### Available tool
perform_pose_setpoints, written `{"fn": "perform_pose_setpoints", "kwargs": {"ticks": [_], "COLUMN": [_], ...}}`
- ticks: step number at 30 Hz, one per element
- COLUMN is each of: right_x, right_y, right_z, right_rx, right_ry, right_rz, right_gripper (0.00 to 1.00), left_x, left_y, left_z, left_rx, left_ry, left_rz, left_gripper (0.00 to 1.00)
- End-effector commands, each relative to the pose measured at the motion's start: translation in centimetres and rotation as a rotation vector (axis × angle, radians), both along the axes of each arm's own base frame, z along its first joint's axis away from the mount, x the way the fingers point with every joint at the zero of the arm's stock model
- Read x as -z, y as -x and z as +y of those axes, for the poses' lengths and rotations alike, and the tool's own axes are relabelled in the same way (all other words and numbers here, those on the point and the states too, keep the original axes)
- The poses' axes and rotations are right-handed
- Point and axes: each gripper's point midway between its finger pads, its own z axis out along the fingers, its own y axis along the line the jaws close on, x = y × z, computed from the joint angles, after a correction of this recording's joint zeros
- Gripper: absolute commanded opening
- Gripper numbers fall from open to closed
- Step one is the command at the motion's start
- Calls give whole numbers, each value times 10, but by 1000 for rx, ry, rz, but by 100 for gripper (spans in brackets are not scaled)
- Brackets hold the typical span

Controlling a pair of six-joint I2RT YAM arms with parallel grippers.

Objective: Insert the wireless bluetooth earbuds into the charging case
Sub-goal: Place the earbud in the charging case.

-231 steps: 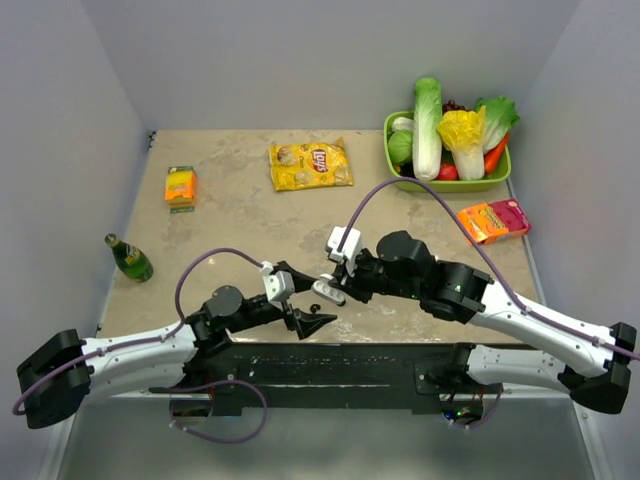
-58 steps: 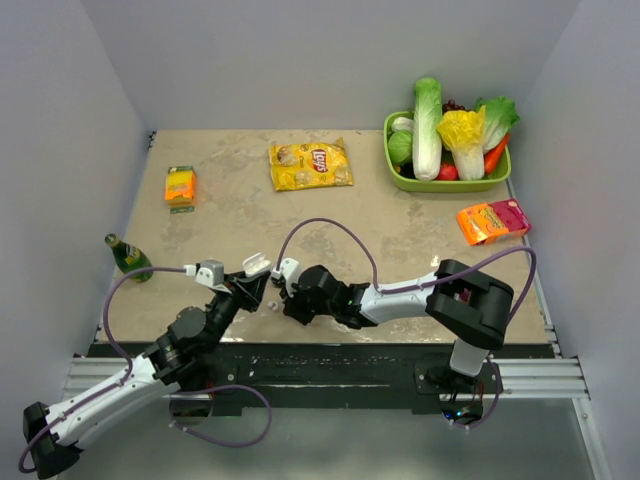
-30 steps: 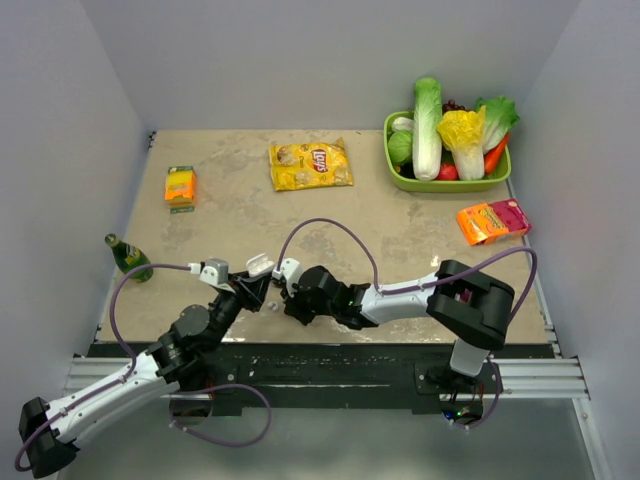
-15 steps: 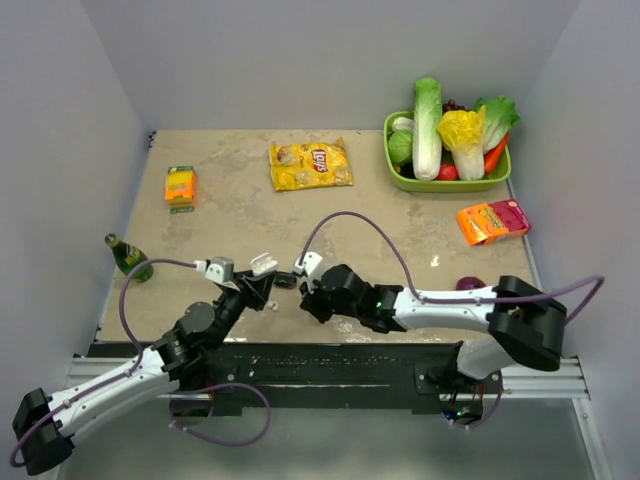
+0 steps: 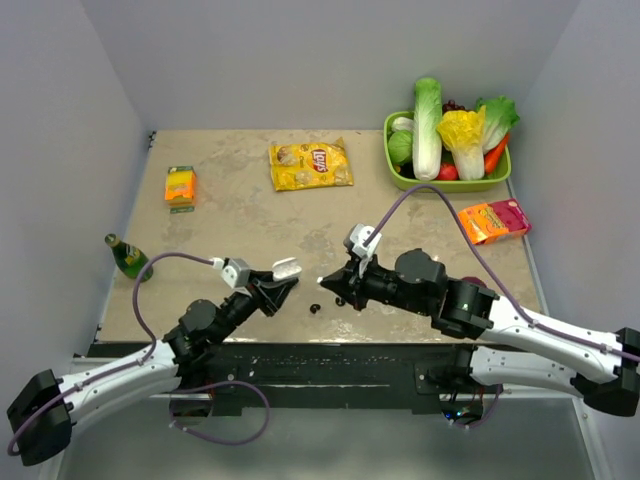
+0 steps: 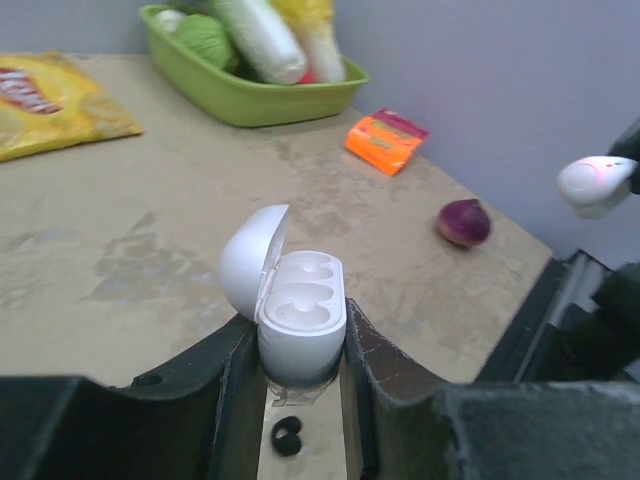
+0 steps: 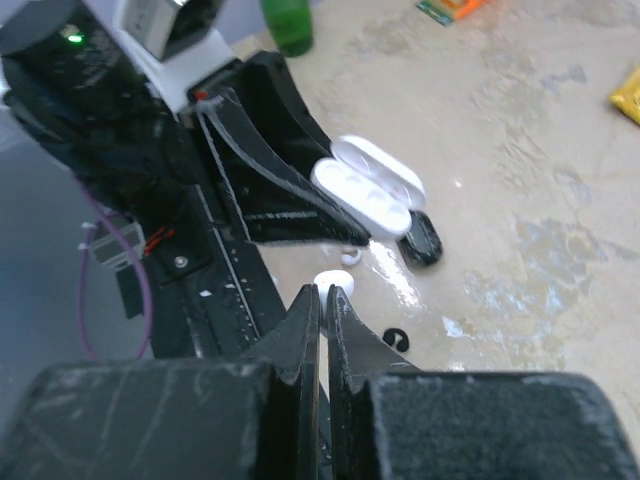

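Observation:
The white charging case is held up with its lid swung open, and both wells look bare. My left gripper is shut on its lower body; the top view shows this left gripper near the table's front edge. My right gripper is shut on a whitish earbud, a short way right of the case. That earbud shows at the left wrist view's right edge. A small dark piece lies on the table below the case. A tiny white ring lies nearby.
A green bottle stands at the left. An orange box and a yellow chips bag lie further back. A green basket of vegetables sits at the back right, with an orange-pink packet and a purple onion nearer.
My right gripper has drawn back to the right, away from the case, still gripping the whitish earbud. My left gripper has carried the open case a little to the right.

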Motion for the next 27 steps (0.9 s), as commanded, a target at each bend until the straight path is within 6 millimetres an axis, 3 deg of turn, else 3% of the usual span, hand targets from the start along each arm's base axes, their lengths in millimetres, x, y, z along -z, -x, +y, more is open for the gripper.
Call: {"fn": "perform_pose_setpoints", "kwargs": {"ticks": [1,5,11,17,24,27], "right_x": [-19,-22,-13,-17,-38,-35], "right_y": [35,51,63,57,59,55], "right_z": [-4,-7,-12,-22,-22,-21], "right_rx": [-198,-277,-336,-295,-297,-283], "right_ry": [23,10,55,69,13,28], "right_rz": [-13,0,23,-10,-32,-34], "right_gripper": [0,0,0,0,0,0], "left_x": [-65,-75,-84,-84,-74,-73], "left_y": [44,68,84,92,95,95], "left_z": [-33,-59,-78,-85,-85,-84], "left_rx": [306,514,670,744,763,761], "left_ry": [126,97,86,72,42,44], "left_rz": [-245,-284,-299,-300,-285,-289], "left_gripper": [0,0,0,0,0,0]}}
